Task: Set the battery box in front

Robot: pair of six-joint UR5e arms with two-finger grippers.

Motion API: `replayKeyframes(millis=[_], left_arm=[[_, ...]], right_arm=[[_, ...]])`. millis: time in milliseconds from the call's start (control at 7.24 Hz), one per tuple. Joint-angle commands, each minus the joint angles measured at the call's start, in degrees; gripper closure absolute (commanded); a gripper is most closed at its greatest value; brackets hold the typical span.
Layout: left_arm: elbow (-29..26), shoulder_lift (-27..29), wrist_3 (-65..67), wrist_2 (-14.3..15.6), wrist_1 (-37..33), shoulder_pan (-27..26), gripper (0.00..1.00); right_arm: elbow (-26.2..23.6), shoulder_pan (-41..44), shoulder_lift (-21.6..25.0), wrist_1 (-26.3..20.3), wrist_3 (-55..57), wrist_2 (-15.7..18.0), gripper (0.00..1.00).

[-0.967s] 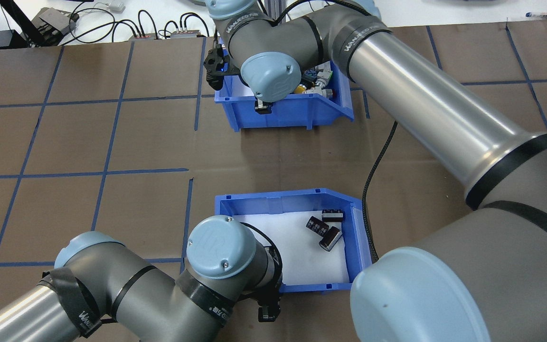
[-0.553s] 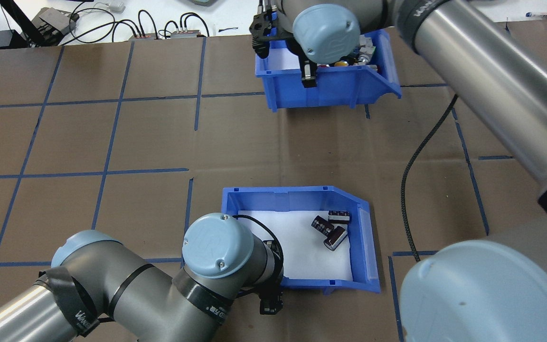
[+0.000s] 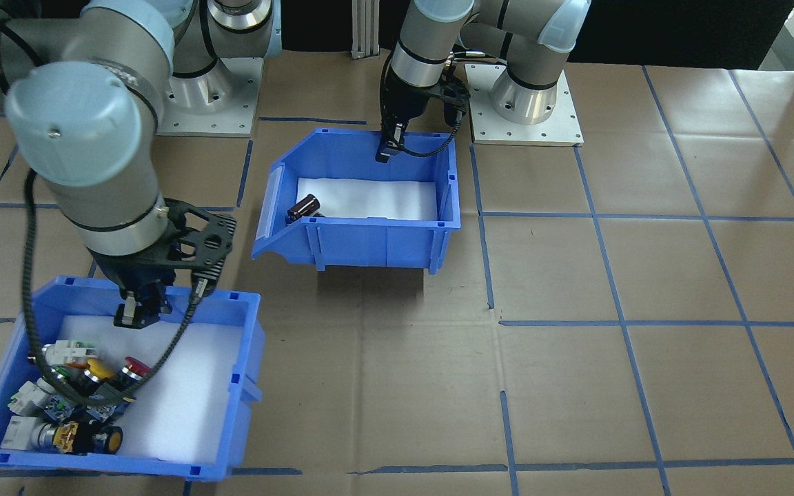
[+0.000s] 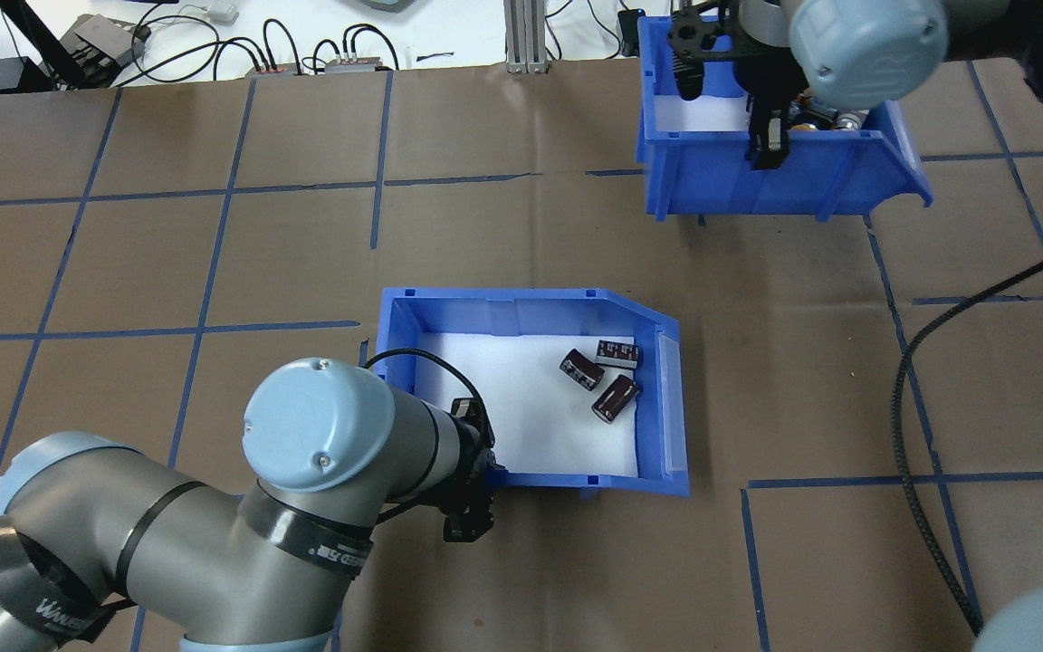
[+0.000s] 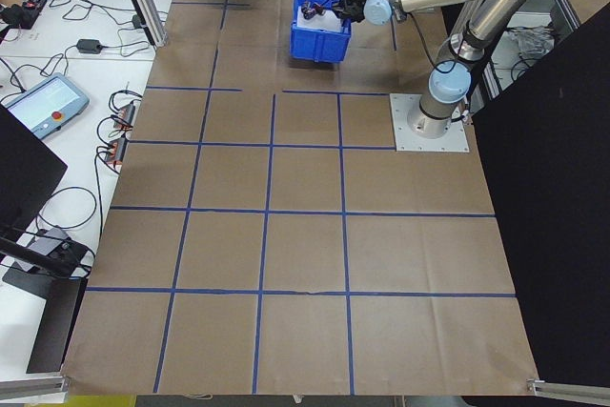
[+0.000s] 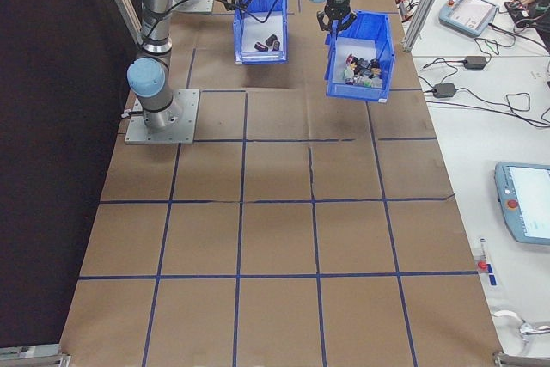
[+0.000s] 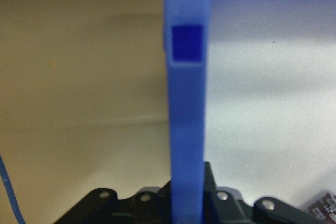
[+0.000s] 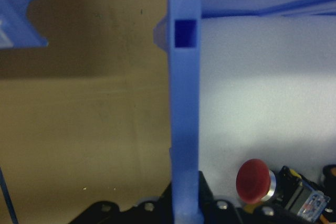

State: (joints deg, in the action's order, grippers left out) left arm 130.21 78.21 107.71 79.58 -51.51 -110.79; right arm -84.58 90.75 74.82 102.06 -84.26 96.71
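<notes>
The battery box (image 4: 521, 303) is a blue bin with a white liner and three dark cylinders (image 4: 598, 380) near its sloped side. My left gripper (image 4: 476, 496) is shut on its near wall, and in the left wrist view that wall (image 7: 186, 129) stands between the fingers. In the front view the battery box (image 3: 369, 241) hangs above the table with a shadow under it and the left gripper (image 3: 389, 143) on its back rim. My right gripper (image 4: 761, 136) is shut on the wall of a second blue bin (image 4: 847, 177) holding coloured push-buttons (image 3: 94, 372).
Brown paper with a blue tape grid covers the table (image 4: 214, 263). Cables and small devices (image 4: 304, 54) lie along the far edge beside an aluminium post (image 4: 521, 36). A black cable (image 4: 902, 407) trails from the right arm. Both arm bases (image 3: 528, 103) stand behind the battery box.
The right arm has carried the push-button bin to the right and farther from the robot. The left arm has moved the battery box away from the robot and slightly left.
</notes>
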Motion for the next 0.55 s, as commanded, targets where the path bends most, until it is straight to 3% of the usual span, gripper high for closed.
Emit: replayKeyframes(millis=[0,138,415], left_arm=[[-1.88,-2.88,-11.77,-0.56,-6.11,11.41,1.00],[-3.98,-0.88,-15.13,-1.18,-6.92,14.34,1.00],[-13.44,9.54,-16.13,-2.68,-6.23,14.37,1.00]], right_arm=[[-10.56,-4.95,6.46,5.76,-4.59,-2.74,1.00],[-15.13,-6.62,8.66,9.53,-6.25,-3.01,1.00],[-22.79,-8.39,14.28,11.58,-11.77,-2.40,1.00]])
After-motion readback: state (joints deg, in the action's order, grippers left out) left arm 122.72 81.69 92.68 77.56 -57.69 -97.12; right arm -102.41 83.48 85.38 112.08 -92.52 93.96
